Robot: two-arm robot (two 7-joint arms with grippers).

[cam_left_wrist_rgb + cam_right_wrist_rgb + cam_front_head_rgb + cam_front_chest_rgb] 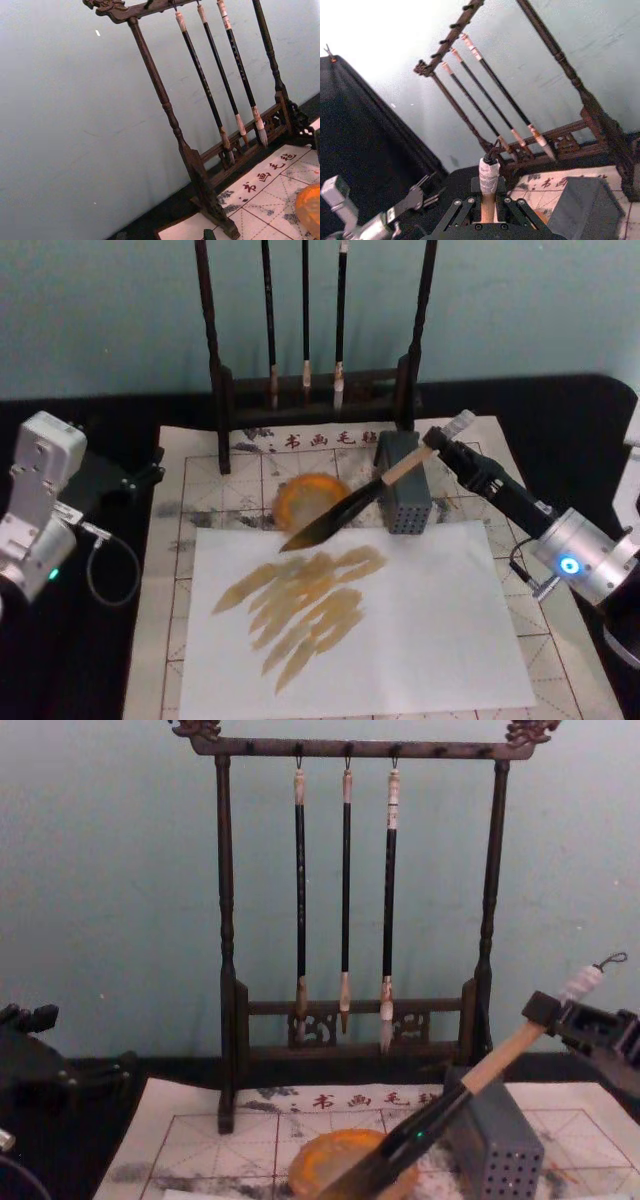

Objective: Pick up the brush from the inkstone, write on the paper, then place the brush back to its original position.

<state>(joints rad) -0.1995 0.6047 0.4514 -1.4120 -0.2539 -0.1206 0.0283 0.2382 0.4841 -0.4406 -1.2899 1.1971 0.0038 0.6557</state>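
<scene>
In the head view, the large calligraphy brush with tan wooden handle and black lower section (345, 510) is held aslant by the right gripper (437, 443), whose fingers are pinched on the handle near its white-wrapped end. The round orange-brown inkstone (300, 495) is crossed by the shaft, just beside a grey perforated block (405, 495). The dark tip lies over the upper edge of a plain white sheet marked with tan strokes (430, 620), laid on the off-white gridded paper (175, 540); whether it touches cannot be told. The left gripper (135, 480) is parked off the paper's left edge, and it is open.

In the left wrist view, a dark wooden rack (165, 105) with three thin hanging brushes (220, 85) is seen.

In the right wrist view, the wrapped end with its cord loop is seen standing up out of the clamped jaws.

In the chest view, the brush is seen sloping down to the inkstone.

The brush is judged light, with a stiff, smooth handle and a soft, wet tip. It is best held high on the bare wood, as here.
</scene>
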